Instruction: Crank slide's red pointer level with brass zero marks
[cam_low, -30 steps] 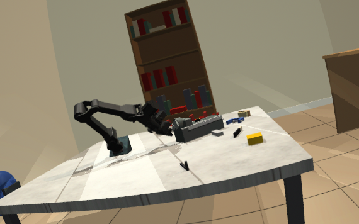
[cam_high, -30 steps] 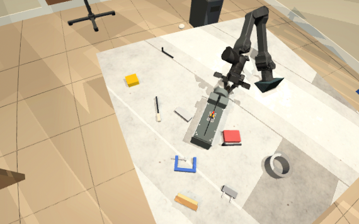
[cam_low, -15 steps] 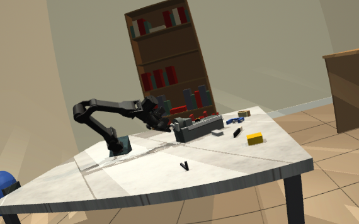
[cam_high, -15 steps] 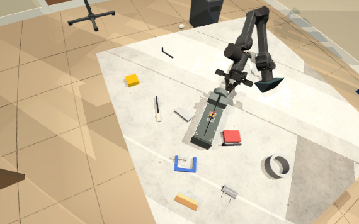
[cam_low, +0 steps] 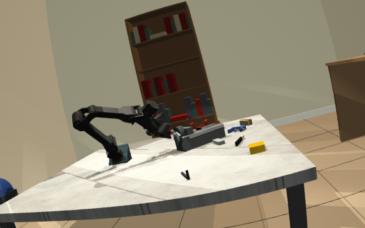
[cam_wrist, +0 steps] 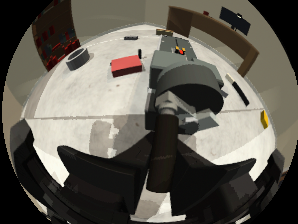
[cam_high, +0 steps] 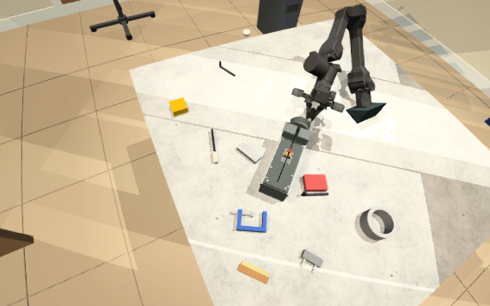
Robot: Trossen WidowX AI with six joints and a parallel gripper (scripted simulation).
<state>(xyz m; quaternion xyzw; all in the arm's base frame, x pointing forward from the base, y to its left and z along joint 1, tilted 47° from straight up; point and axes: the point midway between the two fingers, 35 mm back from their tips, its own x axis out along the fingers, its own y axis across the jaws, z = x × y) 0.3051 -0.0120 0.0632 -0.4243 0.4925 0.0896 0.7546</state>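
The grey machine (cam_high: 272,175) (cam_low: 201,139) (cam_wrist: 191,84) stands on the table, with a round crank disc (cam_high: 300,122) at the end facing the arm. My gripper (cam_high: 310,115) (cam_low: 170,136) (cam_wrist: 160,136) is shut on the dark crank handle (cam_wrist: 164,142), which sticks out from the disc toward the wrist camera. The small red pointer (cam_high: 290,150) (cam_wrist: 181,52) shows on the slotted top. It looks close to the brass marks (cam_high: 288,155), slightly toward the crank end. The marks are small and partly overlapped, so exact level is hard to tell.
A red block (cam_high: 315,182) (cam_wrist: 126,65) lies beside the machine, with a flat grey block (cam_high: 248,153) on its other side. A black-and-cream tool (cam_high: 213,146), yellow block (cam_high: 179,107), blue clamp (cam_high: 252,228) and grey ring (cam_high: 364,224) lie farther off.
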